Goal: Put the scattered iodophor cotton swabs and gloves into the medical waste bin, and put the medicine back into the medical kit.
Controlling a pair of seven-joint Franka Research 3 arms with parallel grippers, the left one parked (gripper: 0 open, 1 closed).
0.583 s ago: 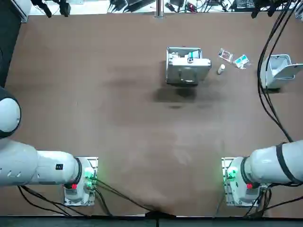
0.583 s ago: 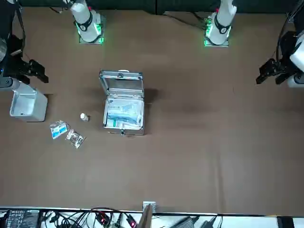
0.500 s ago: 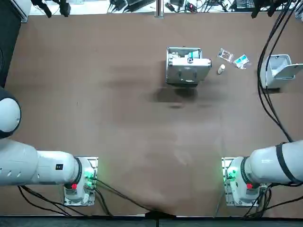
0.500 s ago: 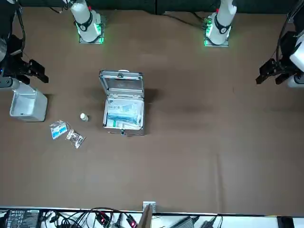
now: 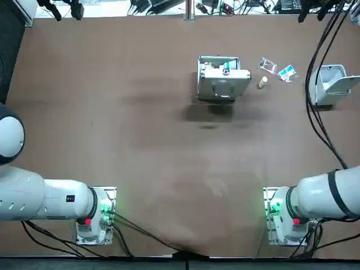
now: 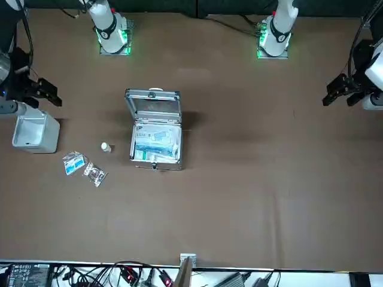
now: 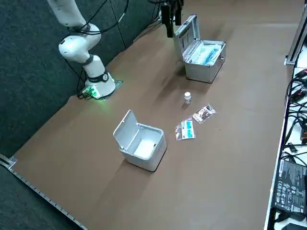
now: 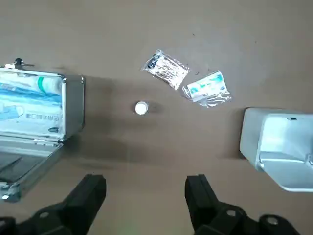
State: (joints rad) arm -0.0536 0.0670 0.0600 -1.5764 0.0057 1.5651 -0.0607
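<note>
Gripper (image 8: 145,181) of the right arm hangs high over the table, fingers spread and empty. Small white bottle (image 8: 141,108) stands upright almost straight ahead of the gap, with the open case (image 8: 39,105) on the robot's left. Beyond it lie the silver packet (image 8: 166,70) and blue packet (image 8: 206,89), near the open bin (image 8: 274,147).
</note>
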